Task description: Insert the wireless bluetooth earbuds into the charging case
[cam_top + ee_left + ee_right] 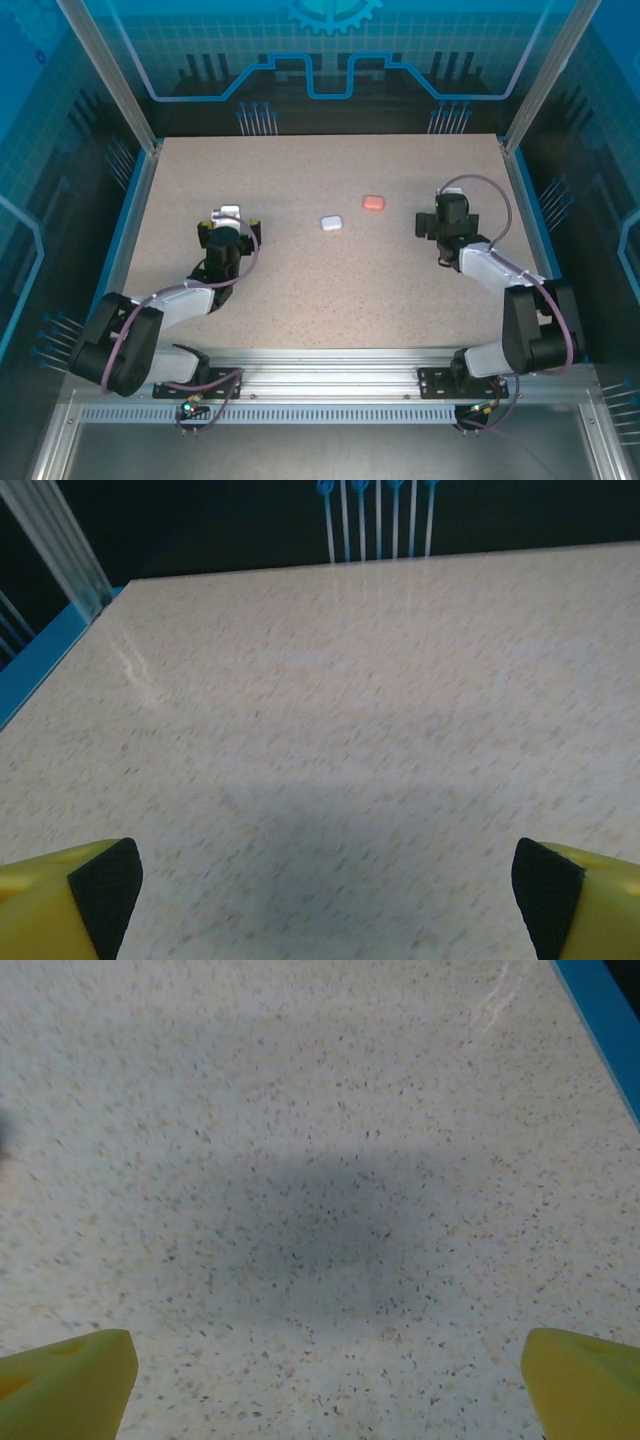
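Observation:
Two small pebble-like charging cases lie near the middle of the speckled table: a white one [331,223] and a salmon-pink one [373,203], about a hand's width apart; both look closed. The earbuds are out of view. My left gripper [228,214] hovers left of the white case, well apart from it. In the left wrist view it [325,880] is open, its yellow fingers [95,885] spread wide over bare tabletop. My right gripper [447,207] sits right of the salmon case, also apart. It [325,1370] is open too, with nothing between its fingers [80,1375].
The table [330,300] is ringed by a blue rim [600,1020] and aluminium posts [105,70]. Blue-and-white circuit-like lines are printed on the dark wall beyond the far edge. Both arm bases stand on the rail [330,375] along the near edge.

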